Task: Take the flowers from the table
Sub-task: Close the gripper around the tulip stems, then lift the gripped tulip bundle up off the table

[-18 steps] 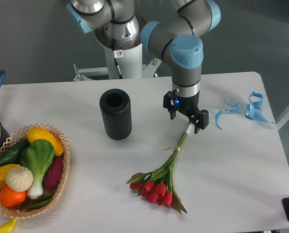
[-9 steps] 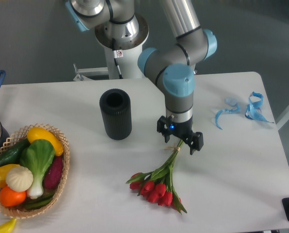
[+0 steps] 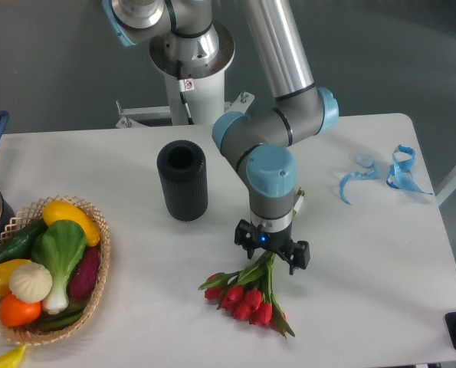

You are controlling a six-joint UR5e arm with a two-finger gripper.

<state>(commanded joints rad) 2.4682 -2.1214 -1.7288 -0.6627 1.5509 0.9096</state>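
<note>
One claw [image 3: 272,257] low over the flowers [image 3: 247,295] on the white table [image 3: 365,261], fingers spread wide astride the stems, black cylinder [image 3: 182,180] behind, vegetable basket [image 3: 44,268] left

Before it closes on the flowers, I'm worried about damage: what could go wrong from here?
The gripper sits low over the flowers, close to the red blooms rather than the far stem end, so closing might pinch leaves or bend stems. Whether both fingers straddle the bundle is hidden, so some stems could slip out. The black cylinder stands near the arm, on the left in view; a lift swinging that way might clip it.
</note>
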